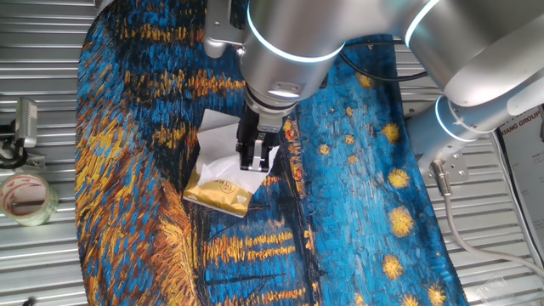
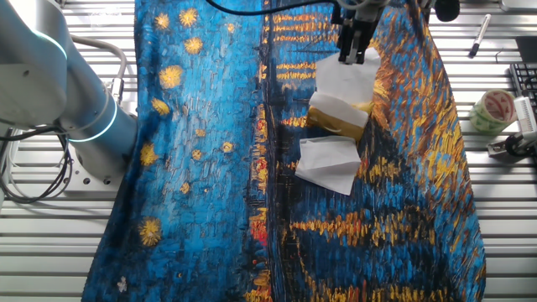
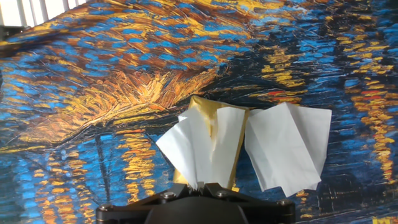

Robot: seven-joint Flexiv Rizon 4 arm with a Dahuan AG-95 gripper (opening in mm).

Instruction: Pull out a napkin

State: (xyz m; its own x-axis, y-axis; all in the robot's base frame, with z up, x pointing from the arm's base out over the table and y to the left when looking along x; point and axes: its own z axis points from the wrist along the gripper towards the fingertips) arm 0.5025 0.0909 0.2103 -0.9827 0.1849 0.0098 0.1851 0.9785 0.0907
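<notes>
Robot gripper [image 1: 257, 159] pinching a napkin [image 3: 202, 149] above a gold pack [image 1: 218, 191].

Two white sheets, one pack. The jaws are closed on the napkin, which rises from the pack's top; the second sheet [image 2: 329, 164] lies flat at the pack's 6 o'clock in the other fixed view. The fingertips are hidden in the hand view. Pack print is unreadable.

white napkin [image 3: 205, 146], gold tissue pack [image 1: 218, 190], blue and orange swirl-painted cloth [image 1: 357, 195]
</notes>
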